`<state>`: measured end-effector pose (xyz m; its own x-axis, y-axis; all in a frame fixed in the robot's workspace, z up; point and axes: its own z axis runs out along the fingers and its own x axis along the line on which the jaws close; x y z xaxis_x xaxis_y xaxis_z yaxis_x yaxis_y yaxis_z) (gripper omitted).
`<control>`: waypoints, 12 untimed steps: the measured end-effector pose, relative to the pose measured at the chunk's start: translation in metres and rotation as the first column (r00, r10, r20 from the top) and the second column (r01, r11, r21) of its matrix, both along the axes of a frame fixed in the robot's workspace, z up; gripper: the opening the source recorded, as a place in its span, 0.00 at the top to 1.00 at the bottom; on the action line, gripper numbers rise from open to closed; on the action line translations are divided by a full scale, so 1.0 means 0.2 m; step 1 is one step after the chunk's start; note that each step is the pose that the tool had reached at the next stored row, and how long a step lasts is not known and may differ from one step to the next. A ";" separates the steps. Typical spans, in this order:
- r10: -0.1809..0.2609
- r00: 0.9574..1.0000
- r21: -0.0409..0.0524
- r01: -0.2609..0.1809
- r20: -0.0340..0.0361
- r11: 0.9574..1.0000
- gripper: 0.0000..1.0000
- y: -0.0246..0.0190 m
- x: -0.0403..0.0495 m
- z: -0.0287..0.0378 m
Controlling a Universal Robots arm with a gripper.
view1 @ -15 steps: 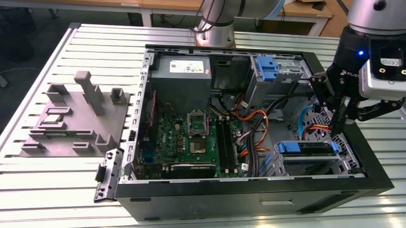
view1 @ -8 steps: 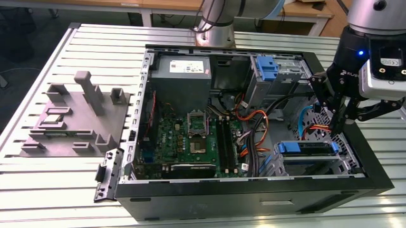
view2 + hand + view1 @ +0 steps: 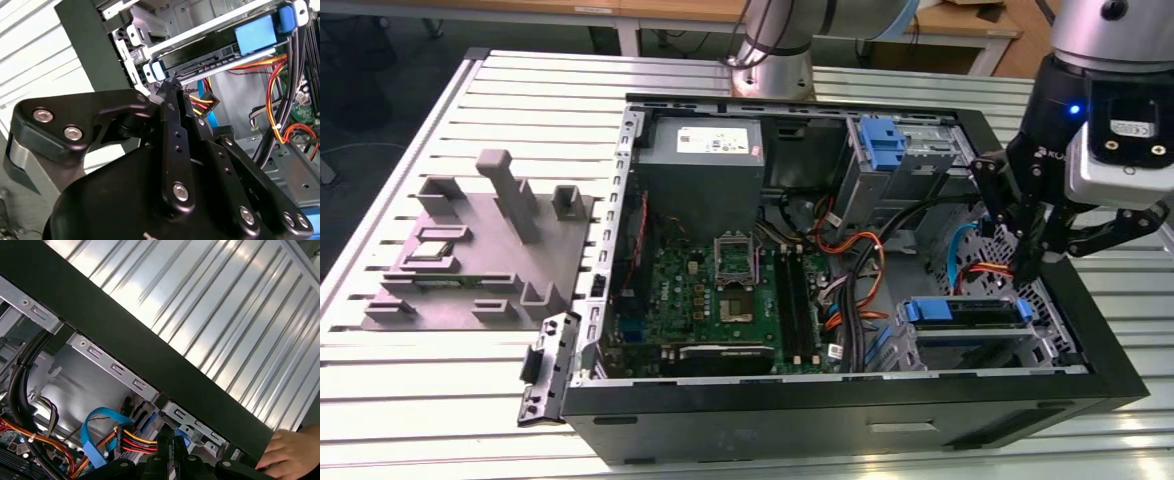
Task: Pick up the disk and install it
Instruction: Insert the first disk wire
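Note:
The disk (image 3: 965,311) lies flat in the grey drive cage at the case's front corner on the exterior view's right, a dark slab with blue bracket ends. The second wrist view shows the disk (image 3: 215,47) seated between the cage rails, its blue tabs at both ends. My gripper (image 3: 1025,272) hangs just above and behind that cage, inside the case's side wall. Its black fingers are nearly closed in both wrist views, with a power cable held between them. The tips are at the cables next to the disk, apart from it.
An open black computer case (image 3: 854,400) rests on a slatted metal table (image 3: 454,400). Orange, red and blue cables (image 3: 854,260) run beside the cage. An upright blue latch (image 3: 883,145) stands on a rear cage. A grey fixture (image 3: 480,250) sits left. A hand (image 3: 290,455) rests on the case's edge.

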<state>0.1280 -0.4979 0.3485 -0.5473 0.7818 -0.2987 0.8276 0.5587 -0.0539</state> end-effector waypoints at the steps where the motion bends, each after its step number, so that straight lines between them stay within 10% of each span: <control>1: -0.018 1.000 0.000 0.018 0.000 1.000 0.83 0.000 0.000 -0.001; 12: -0.148 0.989 -0.001 0.148 0.000 0.989 0.83 0.008 0.015 -0.009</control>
